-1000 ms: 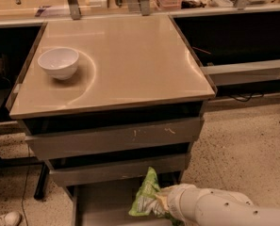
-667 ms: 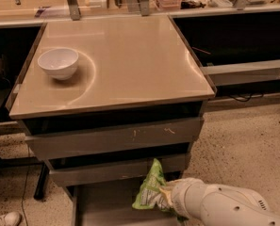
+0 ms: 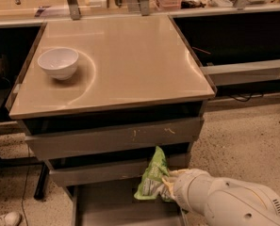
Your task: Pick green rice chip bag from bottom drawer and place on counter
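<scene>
The green rice chip bag point(image 3: 152, 175) is a crinkled light-green foil bag, held upright above the open bottom drawer point(image 3: 106, 206), in front of the middle drawer's front. My gripper point(image 3: 167, 186) is shut on the bag's lower right side; my white arm point(image 3: 229, 201) comes in from the bottom right. The counter point(image 3: 125, 60) is a glossy beige top above the three drawers, well above the bag.
A white bowl point(image 3: 58, 62) stands on the counter's left side. Two scuffed grey drawer fronts point(image 3: 116, 138) are closed above the open drawer. Shelving and clutter line the back. Speckled floor lies to the right. A shoe point(image 3: 3, 219) is at bottom left.
The bag has risen with my gripper, from low in the drawer up to the level of the middle drawer front. The arm has lifted with it.
</scene>
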Controlling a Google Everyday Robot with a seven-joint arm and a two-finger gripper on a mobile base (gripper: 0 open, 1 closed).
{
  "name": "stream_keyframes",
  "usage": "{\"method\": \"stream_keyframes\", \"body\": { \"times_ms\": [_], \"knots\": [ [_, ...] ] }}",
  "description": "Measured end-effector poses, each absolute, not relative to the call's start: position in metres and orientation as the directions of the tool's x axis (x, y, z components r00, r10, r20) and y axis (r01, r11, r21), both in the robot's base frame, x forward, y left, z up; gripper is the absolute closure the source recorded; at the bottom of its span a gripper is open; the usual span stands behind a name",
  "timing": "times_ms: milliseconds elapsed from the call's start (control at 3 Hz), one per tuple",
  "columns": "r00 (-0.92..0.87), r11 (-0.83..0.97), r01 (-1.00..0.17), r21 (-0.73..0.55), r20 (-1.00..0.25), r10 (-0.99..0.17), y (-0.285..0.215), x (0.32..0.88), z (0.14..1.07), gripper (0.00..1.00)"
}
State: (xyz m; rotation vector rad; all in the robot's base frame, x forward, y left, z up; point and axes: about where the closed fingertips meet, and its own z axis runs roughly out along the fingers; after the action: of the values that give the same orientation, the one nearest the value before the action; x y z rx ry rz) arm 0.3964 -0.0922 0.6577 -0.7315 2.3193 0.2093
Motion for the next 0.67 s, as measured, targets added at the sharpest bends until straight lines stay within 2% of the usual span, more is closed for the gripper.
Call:
{"method": "stream_keyframes", "body": {
  "times_ms": [667],
  "knots": [
    [-0.563,0.826,-0.553,-0.103,-0.685,-0.463,-0.091,0.409,0.705,1.00]
  ]
}}
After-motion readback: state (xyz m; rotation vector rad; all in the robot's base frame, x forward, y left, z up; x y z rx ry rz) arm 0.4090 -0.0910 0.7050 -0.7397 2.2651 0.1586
